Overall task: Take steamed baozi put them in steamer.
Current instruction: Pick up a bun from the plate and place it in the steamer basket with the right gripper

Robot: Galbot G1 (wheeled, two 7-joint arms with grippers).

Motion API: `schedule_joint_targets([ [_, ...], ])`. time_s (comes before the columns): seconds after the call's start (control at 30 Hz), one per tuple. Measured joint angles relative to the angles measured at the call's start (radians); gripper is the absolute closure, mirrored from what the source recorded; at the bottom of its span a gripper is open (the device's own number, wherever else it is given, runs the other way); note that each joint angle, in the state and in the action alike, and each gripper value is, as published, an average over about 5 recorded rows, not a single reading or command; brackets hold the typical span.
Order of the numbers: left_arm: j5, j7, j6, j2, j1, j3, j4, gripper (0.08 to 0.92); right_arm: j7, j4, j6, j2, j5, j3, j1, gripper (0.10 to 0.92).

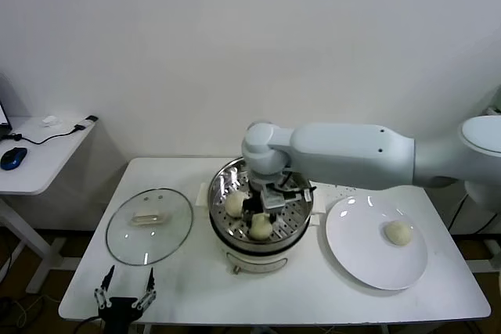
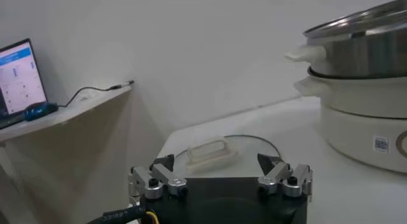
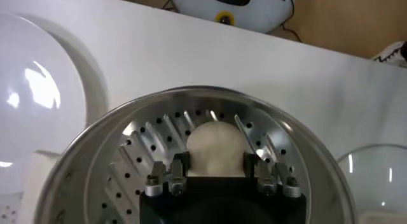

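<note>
Lab or office: bare white wall, white table (image 1: 196,287), side desk (image 1: 35,166) with laptop (image 2: 22,76).

A glass lid (image 1: 149,225) lies flat on the white worktop (image 1: 196,287) — a white plate (image 1: 368,252) sits well apart; a side desk (image 1: 39,158) carries a blue mouse (image 1: 12,158).
</note>
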Motion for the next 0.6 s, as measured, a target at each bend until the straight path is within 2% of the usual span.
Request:
schedule_joint_targets([
  [0.1, -0.001, 0.000, -0.002, -0.001, 0.001, -0.001, 0.003, 0.177, 0.001, -0.003, -0.001, 0.004, -0.002, -0.005, -0.008, 0.419],
  [0.37, -0.003, -0.001, -0.007, -0.001, 0.001, 0.000, 0.009, 0.177, -0.001, -0.011, -0.005, 0.003, 0.001, 0.001, -0.012, 0.221],
  [0.6, -0.001, -0.001, -0.005, -0.002, -0.001, 0.003, 0.002, 0.177, -0.004, -0.021, -0.011, -0.023, 0.021, 0.031, 0.008, 0.203],
])
